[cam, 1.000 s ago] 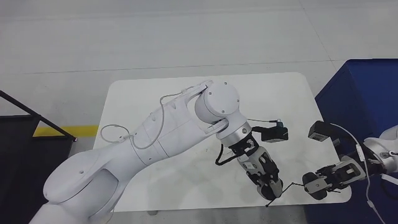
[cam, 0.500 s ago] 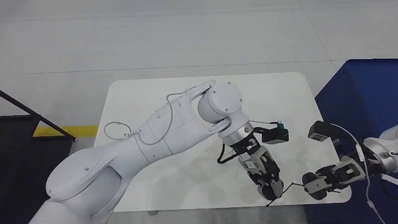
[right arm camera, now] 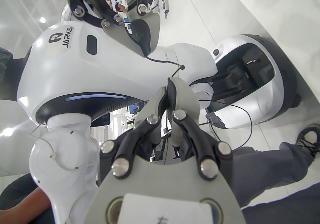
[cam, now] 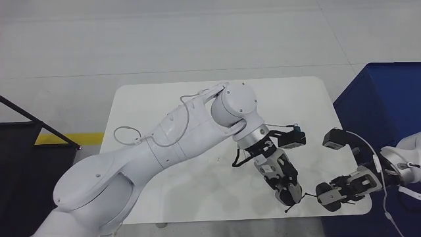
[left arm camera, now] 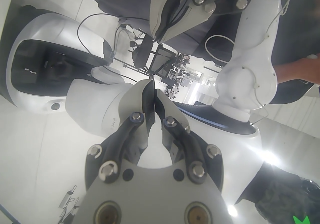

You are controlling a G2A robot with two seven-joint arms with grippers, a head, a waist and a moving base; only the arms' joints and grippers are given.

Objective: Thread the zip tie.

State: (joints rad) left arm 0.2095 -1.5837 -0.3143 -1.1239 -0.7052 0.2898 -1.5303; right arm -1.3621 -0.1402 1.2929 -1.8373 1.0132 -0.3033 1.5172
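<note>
A thin black zip tie (right arm camera: 165, 61) hangs in the air between my two grippers, over the table's front right corner. My left gripper (right arm camera: 145, 54) is shut on its strap. From there the strap curves to the small square head (right arm camera: 183, 67), and a thin end runs back to my right gripper (right arm camera: 171, 79), which is shut on it. From above, the left gripper (cam: 288, 199) and right gripper (cam: 322, 196) face each other a short gap apart, the zip tie (cam: 304, 199) spanning it. In the left wrist view, my left gripper (left arm camera: 151, 83) points at the shut right gripper (left arm camera: 160, 33).
The white table (cam: 158, 118) stretches away to the left and back. A tall blue container (cam: 388, 112) stands just past the table's right edge, beside my right arm. Both grippers hang near the table's front edge.
My left gripper has shifted slightly right and towards the back. My right gripper has moved a little left, narrowing the gap. Both stay shut on the zip tie.
</note>
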